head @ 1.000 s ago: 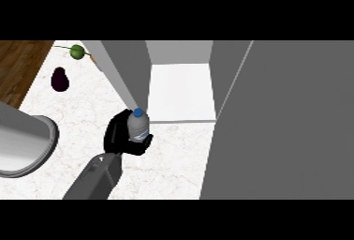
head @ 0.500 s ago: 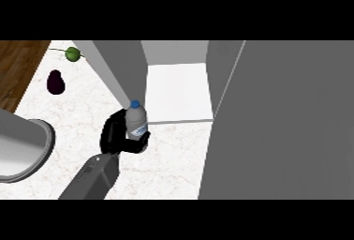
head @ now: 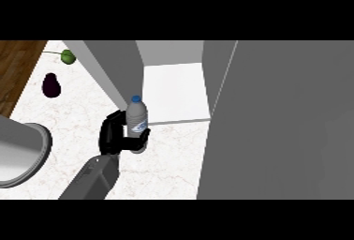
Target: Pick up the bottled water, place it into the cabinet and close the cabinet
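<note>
A black robot hand (head: 117,136) on a grey forearm curls its fingers and thumb around the lower half of a clear plastic water bottle with a blue cap (head: 137,116), holding it upright above the white marbled counter (head: 173,154). By its place at the left of the head view it reads as the left hand; the other hand is out of sight. The bottle sits just in front of the grey cabinet's open compartment (head: 173,91), close beside the left wall (head: 114,75), its cap higher in the view than the pale shelf floor's front edge. The wide grey cabinet door (head: 283,126) stands open at the right, filling much of the view.

The risk from here appears to lie in the narrow clearance on the left: a push straight forward could catch the bottle's shoulder or the knuckles on the wall's edge and tip the bottle in the grasp. Setting it too near the shelf lip might also leave it in the door's path. A dark purple eggplant (head: 50,85) and a green fruit (head: 68,56) lie close together on the counter, beside a large grey round vessel (head: 17,154) at the left edge.
</note>
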